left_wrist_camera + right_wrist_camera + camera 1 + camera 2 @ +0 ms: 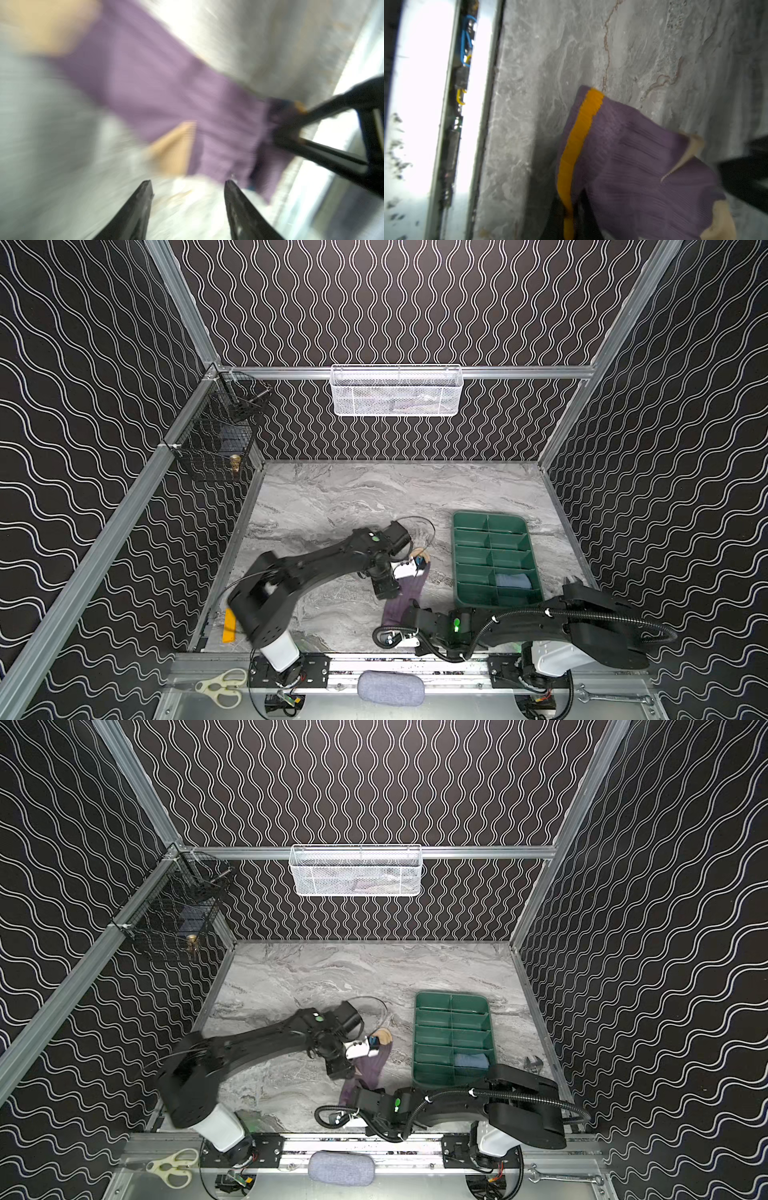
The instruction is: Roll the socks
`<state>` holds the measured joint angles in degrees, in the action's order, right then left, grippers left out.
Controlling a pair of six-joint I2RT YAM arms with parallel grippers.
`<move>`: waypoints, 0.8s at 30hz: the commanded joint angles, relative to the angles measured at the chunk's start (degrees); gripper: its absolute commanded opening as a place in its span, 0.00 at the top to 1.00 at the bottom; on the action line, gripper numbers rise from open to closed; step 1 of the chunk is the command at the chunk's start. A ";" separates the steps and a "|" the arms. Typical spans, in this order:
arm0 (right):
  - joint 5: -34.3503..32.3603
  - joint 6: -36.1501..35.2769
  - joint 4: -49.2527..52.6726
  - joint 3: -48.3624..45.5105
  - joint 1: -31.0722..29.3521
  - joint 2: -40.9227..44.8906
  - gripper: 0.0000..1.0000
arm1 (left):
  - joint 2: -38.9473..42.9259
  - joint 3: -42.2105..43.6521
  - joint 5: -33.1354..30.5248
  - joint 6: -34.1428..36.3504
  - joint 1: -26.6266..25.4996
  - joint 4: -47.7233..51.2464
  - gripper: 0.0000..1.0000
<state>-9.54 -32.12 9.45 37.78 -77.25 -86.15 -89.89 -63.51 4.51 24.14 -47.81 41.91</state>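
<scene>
In both top views the purple sock [405, 593] [369, 1070] lies on a grey marbled tabletop [332, 497] between black, wave-lined walls [374, 302]. The blue sock [513, 581] sits in a green tray [471, 540], away from both grippers' fingers.

Left wrist view: the left gripper [188, 184] gapes empty, with the purple sock just beyond its fingertips.

Right wrist view: the right gripper [570, 207] is clamped on the orange-striped cuff.

Purple sock [166, 93] blurred; tan toe [45, 25] cut off.

The far tabletop [353, 497] lies open; the green tray [456, 560] stands in the way at right
</scene>
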 commanded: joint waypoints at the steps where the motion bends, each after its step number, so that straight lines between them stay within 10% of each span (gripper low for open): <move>1: 14.95 2.33 13.43 1.96 2.99 -1.17 1.00 | 9.91 3.19 -19.79 -3.31 0.28 -8.19 0.35; 6: 25.18 1.16 20.61 7.83 9.61 -5.27 1.00 | 31.21 9.92 -33.14 -3.53 0.61 -12.63 0.31; 13: 39.95 -0.90 32.10 18.45 18.33 -17.08 1.00 | 54.09 11.45 -29.76 -4.04 0.62 -8.44 0.19; 24: 43.13 -3.39 35.32 25.55 27.96 -27.87 1.00 | 41.42 -0.90 -9.53 3.97 0.54 11.00 0.30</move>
<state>41.76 -33.67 41.78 63.59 -50.43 -112.14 -44.82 -63.48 -9.69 24.49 -47.27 47.27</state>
